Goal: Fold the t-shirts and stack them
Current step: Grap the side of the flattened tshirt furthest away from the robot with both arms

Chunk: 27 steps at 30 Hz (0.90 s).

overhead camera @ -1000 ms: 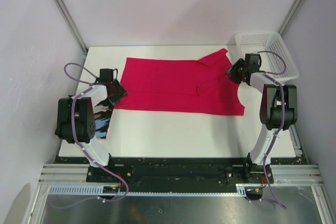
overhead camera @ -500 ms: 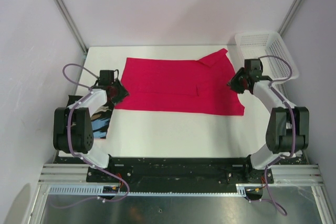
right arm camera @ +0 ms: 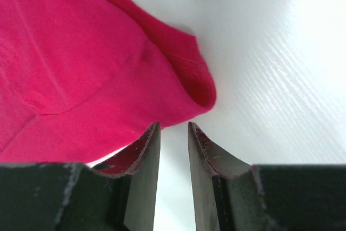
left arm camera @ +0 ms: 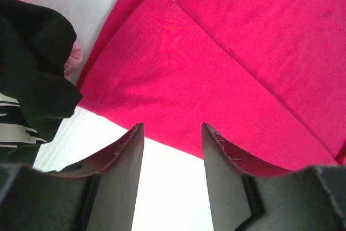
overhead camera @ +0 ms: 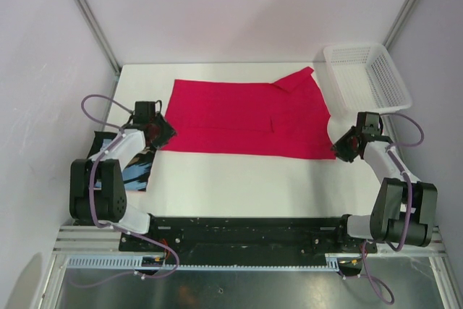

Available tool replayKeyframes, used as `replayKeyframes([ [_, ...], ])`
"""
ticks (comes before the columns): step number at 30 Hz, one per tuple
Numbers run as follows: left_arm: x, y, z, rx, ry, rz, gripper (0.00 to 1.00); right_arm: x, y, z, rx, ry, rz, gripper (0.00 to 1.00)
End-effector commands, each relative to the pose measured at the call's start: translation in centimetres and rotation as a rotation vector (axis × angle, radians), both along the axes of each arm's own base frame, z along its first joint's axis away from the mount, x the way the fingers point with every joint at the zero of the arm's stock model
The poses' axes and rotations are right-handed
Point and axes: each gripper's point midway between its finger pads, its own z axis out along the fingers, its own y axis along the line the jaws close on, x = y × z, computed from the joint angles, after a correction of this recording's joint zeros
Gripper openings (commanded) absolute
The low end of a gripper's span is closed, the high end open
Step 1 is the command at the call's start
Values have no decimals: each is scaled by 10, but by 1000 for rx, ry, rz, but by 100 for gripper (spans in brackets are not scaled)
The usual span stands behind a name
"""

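The crimson-pink t-shirt (overhead camera: 246, 117) lies flat across the back half of the white table, partly folded. My left gripper (overhead camera: 158, 134) sits at its near left corner, open and empty; the left wrist view shows the shirt's hem (left arm camera: 178, 79) just ahead of the fingers. My right gripper (overhead camera: 346, 145) sits at the shirt's near right corner, open and empty; the right wrist view shows the shirt's curled corner (right arm camera: 189, 87) just beyond the fingertips. The black printed t-shirt (overhead camera: 130, 164) lies crumpled at the table's left edge under my left arm, and also shows in the left wrist view (left arm camera: 32, 74).
A white mesh basket (overhead camera: 367, 76) stands at the back right corner, behind my right gripper. The white table (overhead camera: 246, 182) shows bare surface along its near half. Grey walls and metal posts close in the back and sides.
My right gripper has moved from the shirt's far right edge toward the near right corner. My left gripper has shifted slightly nearer along the shirt's left corner. The shirt has not moved.
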Motion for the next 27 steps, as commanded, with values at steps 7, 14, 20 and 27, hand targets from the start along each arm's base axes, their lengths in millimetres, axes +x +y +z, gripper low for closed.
replayKeyframes([
  [7, -7, 2, 9, -3, -38, 28, 51, -7, -9, -20, -8, 24, 7, 36],
  [14, -10, 3, 8, 1, -36, 26, 51, 0, -10, -30, 2, 20, -7, 42],
  [20, -12, 3, 10, 3, -45, 21, 52, -1, -16, -43, -19, 54, -22, 40],
  [27, -18, 13, 5, 44, -34, 47, 52, -3, -27, -54, -40, 86, -49, 6],
])
